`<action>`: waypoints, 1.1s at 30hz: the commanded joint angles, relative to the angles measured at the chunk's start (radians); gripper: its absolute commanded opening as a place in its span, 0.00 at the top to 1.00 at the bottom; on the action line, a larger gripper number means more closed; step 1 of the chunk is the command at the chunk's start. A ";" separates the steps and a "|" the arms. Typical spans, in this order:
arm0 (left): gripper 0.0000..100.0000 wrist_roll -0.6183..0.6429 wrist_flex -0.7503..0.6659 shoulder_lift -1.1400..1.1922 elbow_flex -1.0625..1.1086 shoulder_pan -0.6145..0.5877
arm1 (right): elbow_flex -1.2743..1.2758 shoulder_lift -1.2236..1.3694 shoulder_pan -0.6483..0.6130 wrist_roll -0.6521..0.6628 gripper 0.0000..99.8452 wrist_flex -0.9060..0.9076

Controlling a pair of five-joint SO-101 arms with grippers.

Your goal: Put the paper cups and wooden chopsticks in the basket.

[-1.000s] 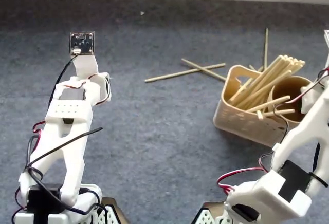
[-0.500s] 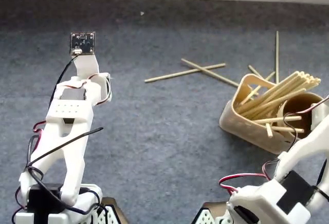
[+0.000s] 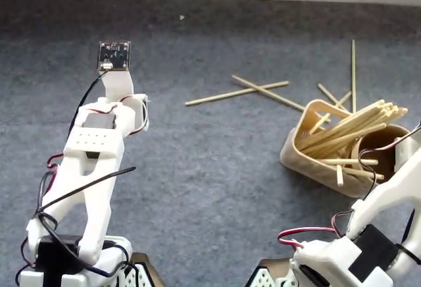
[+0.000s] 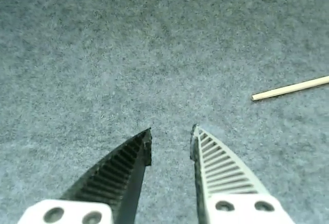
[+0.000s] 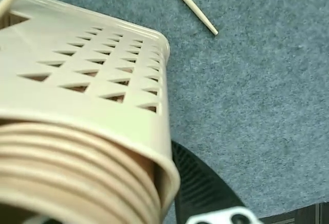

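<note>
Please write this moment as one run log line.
left claw: open, above mat | basket: holds paper cups and chopsticks | loose chopsticks: several on mat

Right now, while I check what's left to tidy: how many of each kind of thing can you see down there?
1 basket
1 stack of paper cups
4 loose chopsticks visible outside the basket
1 bundle of chopsticks in the basket, too overlapped to count singly
Total: 7

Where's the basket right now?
High view, right side: the basket sits against the right arm, holding chopsticks and paper cups, with loose chopsticks on the carpet beyond it.
</note>
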 commanded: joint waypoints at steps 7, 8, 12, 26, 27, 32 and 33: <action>0.85 -0.005 -0.014 -0.024 -0.004 0.015 | -0.363 0.183 -0.054 -0.170 1.00 -0.074; 0.85 -0.005 -0.014 -0.024 -0.004 0.015 | -0.397 0.202 -0.059 -0.173 1.00 -0.070; 0.85 -0.005 -0.015 -0.024 -0.004 0.016 | -0.516 0.263 -0.064 -0.167 1.00 0.005; 0.84 -0.229 0.330 0.058 -0.318 0.128 | -0.562 0.274 -0.025 -0.114 0.88 0.015; 0.84 -0.253 0.373 0.085 -0.371 0.143 | -0.562 0.274 -0.024 -0.115 0.83 0.015; 0.84 -0.391 0.512 0.282 -0.657 0.193 | -0.562 0.274 -0.031 -0.117 0.65 0.013; 0.84 -0.423 0.528 0.335 -0.717 0.202 | -0.565 0.274 -0.035 -0.117 0.64 0.012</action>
